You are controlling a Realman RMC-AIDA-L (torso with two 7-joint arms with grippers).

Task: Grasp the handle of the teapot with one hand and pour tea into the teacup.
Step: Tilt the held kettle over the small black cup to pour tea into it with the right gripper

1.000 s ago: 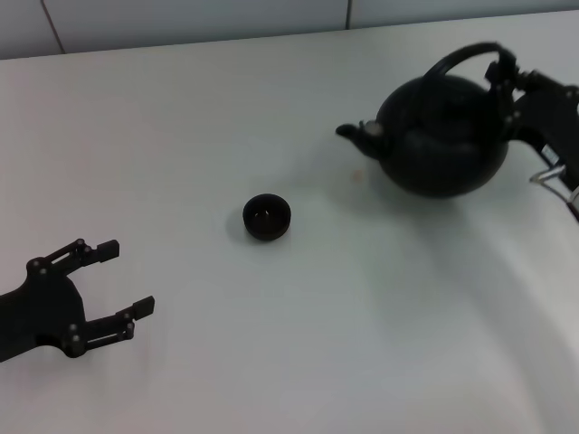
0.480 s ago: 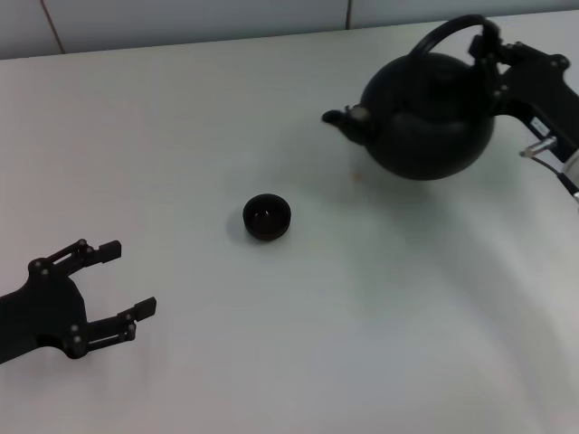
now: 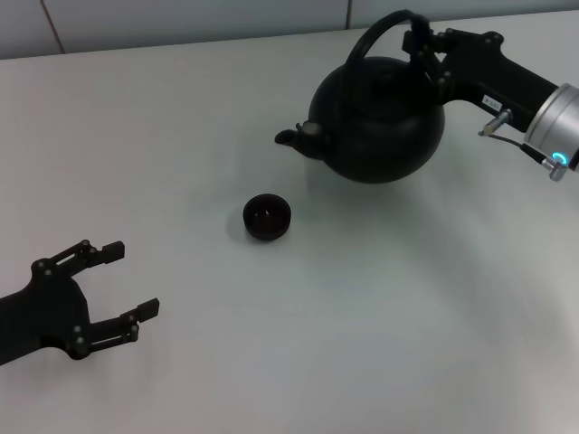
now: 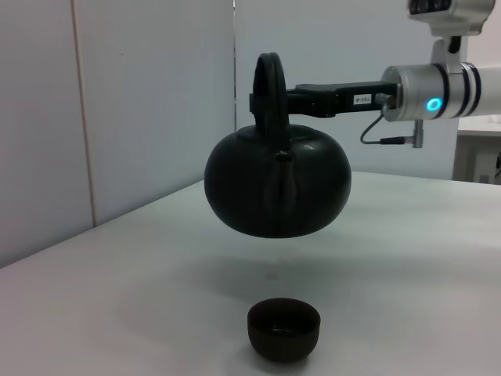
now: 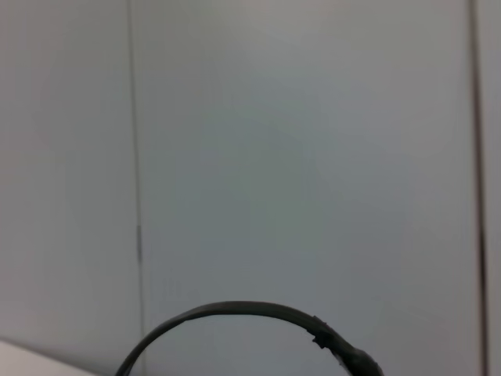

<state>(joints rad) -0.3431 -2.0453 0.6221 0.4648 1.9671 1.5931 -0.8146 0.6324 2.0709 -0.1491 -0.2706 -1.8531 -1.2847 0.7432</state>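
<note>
The right black two-fingered gripper (image 3: 423,42) clamps the thin arched black handle (image 3: 380,34) of the round matte-black teapot (image 3: 378,117), hanging clear above the white table (image 3: 271,344) (spout toward the small black teacup (image 3: 267,217)). The left gripper (image 3: 118,285) rests spread wide, near the table's edge.

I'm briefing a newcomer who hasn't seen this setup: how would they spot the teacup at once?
Start at the white table. The big round black teapot hangs above it, held by the right gripper. The teacup sits on the table below its spout, the only tiny, squat, handleless black bowl.
</note>
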